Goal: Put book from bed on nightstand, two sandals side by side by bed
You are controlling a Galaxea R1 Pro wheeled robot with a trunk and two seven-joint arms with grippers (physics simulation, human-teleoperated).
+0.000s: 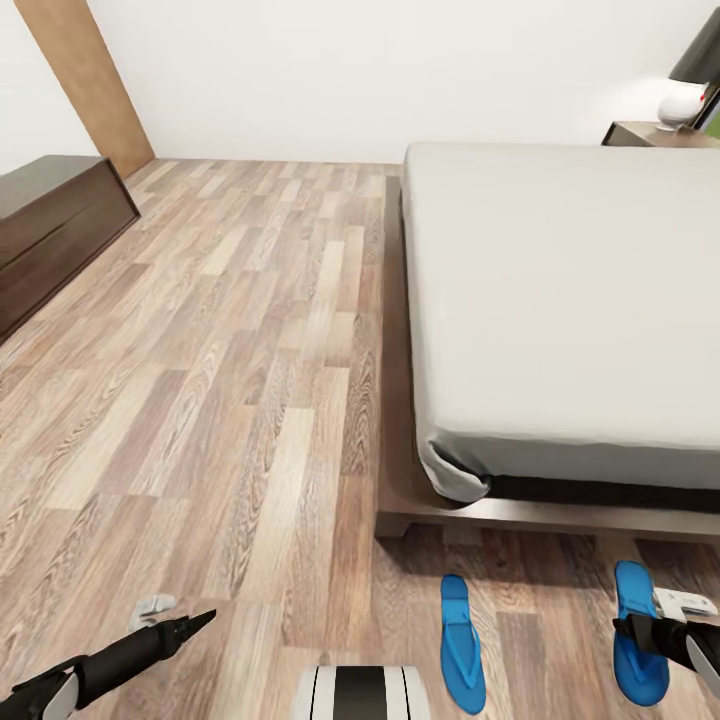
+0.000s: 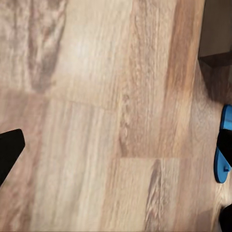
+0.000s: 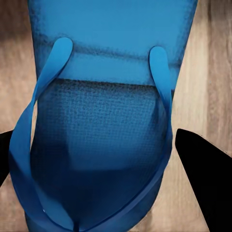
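Observation:
One bright blue sandal lies on the wood floor at the foot of the bed point(image 1: 560, 300). The left sandal point(image 1: 462, 640) lies free and shows at the edge of the left wrist view as the sandal point(image 2: 223, 166). My right gripper point(image 1: 642, 632) holds the right sandal point(image 1: 632, 590). In the right wrist view, that sandal point(image 3: 101, 121) fills the space between the spread dark fingers point(image 3: 203, 183), which hold it on either side. My left gripper point(image 1: 180, 625) hangs open over bare floor. The nightstand point(image 1: 640, 132) stands far beside the bed. The book is out of view.
A lamp with a white base point(image 1: 682, 102) stands on the nightstand. A long low dark-brown bench point(image 1: 50, 220) runs along the left wall, and a brown door panel point(image 1: 90, 80) leans at the far left. My own base point(image 1: 360, 693) shows at the bottom edge.

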